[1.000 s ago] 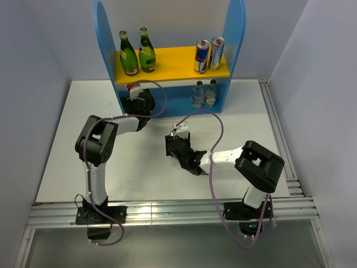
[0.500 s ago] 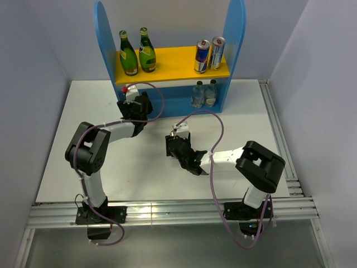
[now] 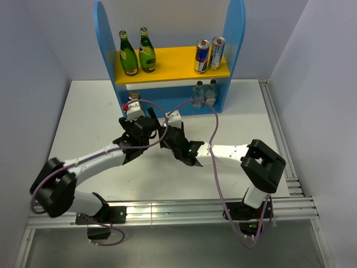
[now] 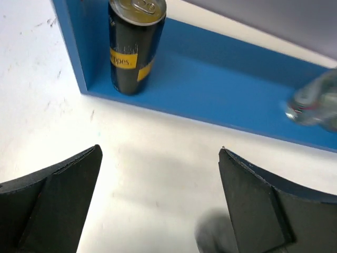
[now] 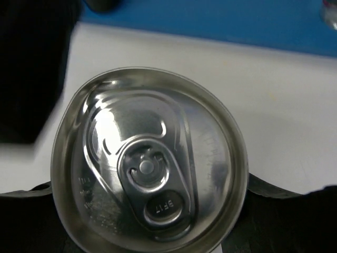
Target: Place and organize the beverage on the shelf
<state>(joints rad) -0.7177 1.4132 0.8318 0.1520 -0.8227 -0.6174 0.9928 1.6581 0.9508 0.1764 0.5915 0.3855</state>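
Left tool (image 4: 159, 153): mine, spread wide, low over the table (image 3: 78, 123).
Right tool (image 5: 152, 192): I'm clamping a silver-topped can (image 5: 149, 158).
Black can (image 4: 134, 47): upright, shelf (image 3: 173, 62) lower level, left end.

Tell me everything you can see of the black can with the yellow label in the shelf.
The black can with the yellow label is slim metal, its band reading "ppes", its pale top carrying a pull tab. It stands upright on the blue lower level of the shelf, close to the left side panel. Nothing grips it.
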